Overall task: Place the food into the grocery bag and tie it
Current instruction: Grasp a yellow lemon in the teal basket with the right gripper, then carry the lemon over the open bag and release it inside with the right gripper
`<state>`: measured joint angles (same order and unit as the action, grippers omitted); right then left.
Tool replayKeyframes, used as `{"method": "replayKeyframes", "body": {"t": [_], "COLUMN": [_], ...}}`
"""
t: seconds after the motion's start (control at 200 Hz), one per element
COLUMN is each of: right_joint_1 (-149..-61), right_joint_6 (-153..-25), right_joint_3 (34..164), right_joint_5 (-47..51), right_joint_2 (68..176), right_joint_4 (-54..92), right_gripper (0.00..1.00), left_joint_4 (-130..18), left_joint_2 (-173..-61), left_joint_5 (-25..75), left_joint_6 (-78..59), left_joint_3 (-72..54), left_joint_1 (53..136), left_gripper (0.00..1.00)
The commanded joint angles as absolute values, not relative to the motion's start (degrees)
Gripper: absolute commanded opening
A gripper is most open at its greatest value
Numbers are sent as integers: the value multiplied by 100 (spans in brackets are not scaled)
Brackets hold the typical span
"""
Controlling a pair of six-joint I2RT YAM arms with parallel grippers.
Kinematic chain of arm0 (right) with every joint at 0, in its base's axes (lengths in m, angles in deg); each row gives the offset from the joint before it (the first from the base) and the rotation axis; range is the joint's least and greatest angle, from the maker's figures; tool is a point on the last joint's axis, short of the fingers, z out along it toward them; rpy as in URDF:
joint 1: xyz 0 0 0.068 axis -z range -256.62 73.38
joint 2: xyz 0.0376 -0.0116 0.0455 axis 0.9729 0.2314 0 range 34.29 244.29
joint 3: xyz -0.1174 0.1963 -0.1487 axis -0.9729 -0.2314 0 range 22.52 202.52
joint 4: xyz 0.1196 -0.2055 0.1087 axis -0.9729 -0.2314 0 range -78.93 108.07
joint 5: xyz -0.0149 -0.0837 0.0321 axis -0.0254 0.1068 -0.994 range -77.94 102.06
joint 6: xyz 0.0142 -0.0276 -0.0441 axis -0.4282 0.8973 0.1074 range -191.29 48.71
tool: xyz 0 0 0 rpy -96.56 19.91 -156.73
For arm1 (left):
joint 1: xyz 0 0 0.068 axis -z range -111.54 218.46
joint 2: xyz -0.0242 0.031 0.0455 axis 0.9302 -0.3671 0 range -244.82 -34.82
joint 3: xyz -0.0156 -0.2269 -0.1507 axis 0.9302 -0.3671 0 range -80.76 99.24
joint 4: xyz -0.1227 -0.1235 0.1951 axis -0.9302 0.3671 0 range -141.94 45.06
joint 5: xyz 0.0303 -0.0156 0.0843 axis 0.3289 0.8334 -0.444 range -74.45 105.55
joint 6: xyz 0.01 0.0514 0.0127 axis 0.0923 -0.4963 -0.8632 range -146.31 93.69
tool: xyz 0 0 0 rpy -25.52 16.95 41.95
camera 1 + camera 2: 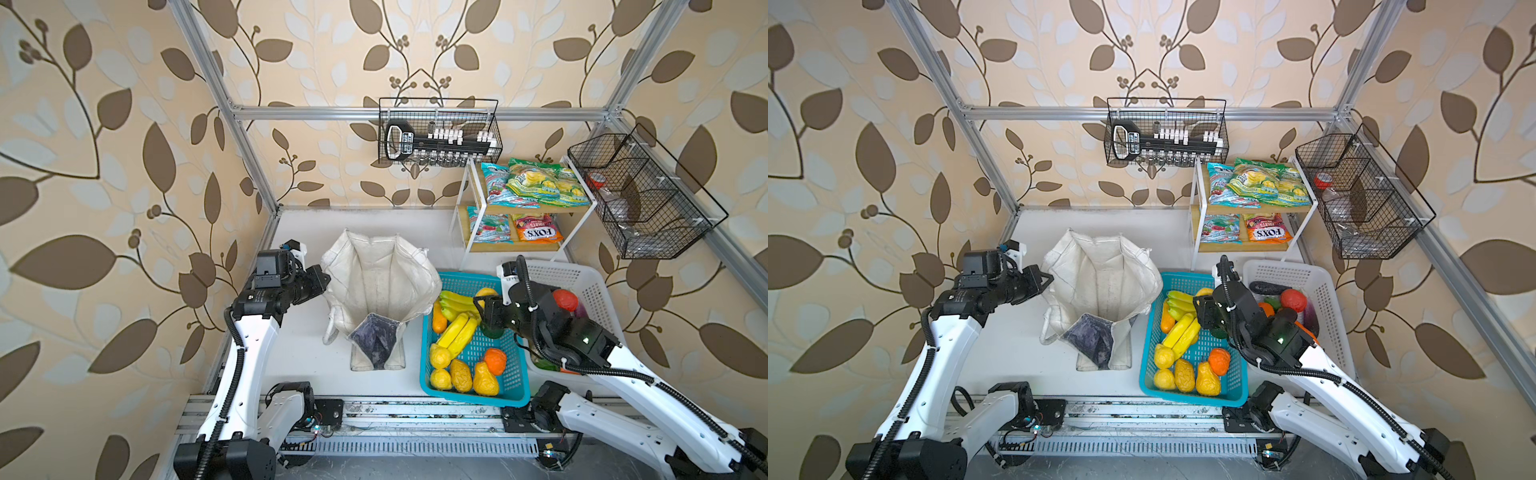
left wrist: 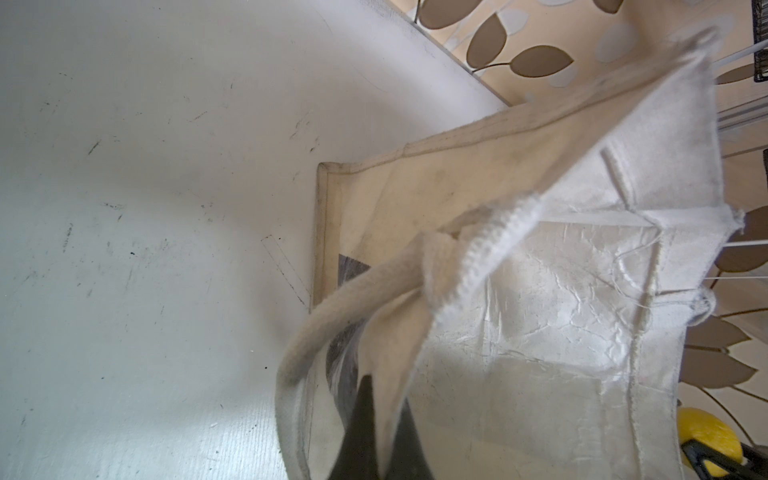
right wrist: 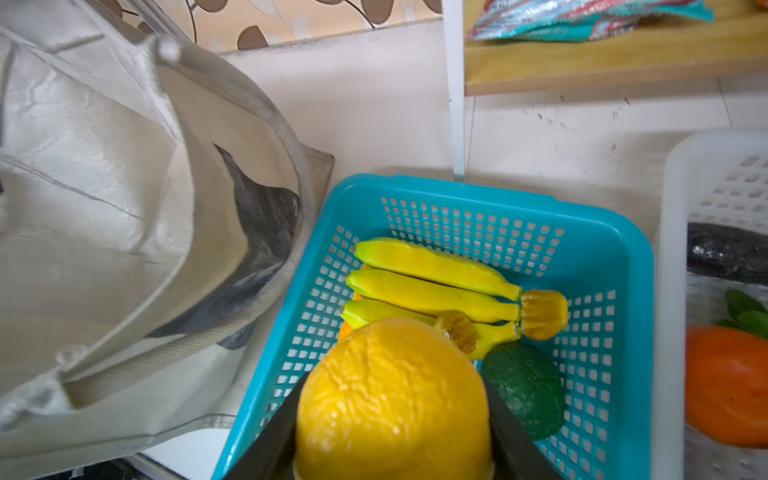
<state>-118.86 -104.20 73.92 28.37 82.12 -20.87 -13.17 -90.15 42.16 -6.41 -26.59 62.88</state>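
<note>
Gripping a yellow lemon (image 3: 392, 415), the right gripper (image 3: 394, 386) has a dark finger pressed against each side of the fruit, over the far end of a teal basket (image 3: 602, 232); whether the lemon has left the basket floor cannot be told. A banana bunch (image 3: 432, 286) and a green fruit (image 3: 523, 386) lie just beside it, so a straight lift looks wise, to clear them and the basket wall before moving sideways; the round, glossy skin may slip, so the fingers should stay across its widest part.

The cloth grocery bag (image 1: 378, 282) stands just beside the teal basket, mouth gaping upward; the left gripper (image 2: 382, 419) is pinched tight on the bag's rim, next to a rope handle (image 2: 332, 324), holding it open. Lowering the lemon well inside before letting go would likely stop it bouncing out; the bag looks empty, so most of the task seems to lie ahead.

Both stand on a scuffed white table (image 1: 299, 365); a white basket (image 1: 582, 274) with more produce sits beyond the teal one; behind it, a small shelf (image 1: 469, 216) carries snack packets (image 1: 536, 187). An aluminium frame (image 1: 316, 112) with two black wire baskets (image 1: 436, 133) encloses the scene; the walls wear beige paper with brown leaves.
</note>
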Motion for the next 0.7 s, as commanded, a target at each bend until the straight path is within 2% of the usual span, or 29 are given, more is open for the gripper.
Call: {"method": "replayKeyframes", "body": {"t": [0.0,0.14,0.395,0.695], "right_joint_1": [-12202,-12683,-13239,-13392], "right_joint_6": [-10225,-10049,-9688,-9087], "right_joint_3": [7895,8635,9835,11094], "right_joint_5": [2963,3165,2780,2529], "right_joint_2": [8488,9123,10500,12582], "right_joint_4": [-1844,-1654,-943,-938], "right_gripper": [52,52,51,52], "left_joint_4": [-1379,-1410,-1407,-1555], "left_joint_2": [-8940,-8938,-8992,-8963], "left_joint_5": [4236,4253,4283,4630], "left_joint_6": [-653,-653,-651,-675], "left_joint_3": [-2689,-2715,-2710,-2746], "left_joint_1": [6316,6310,6314,6312], "left_gripper": [0,0,0,0]}}
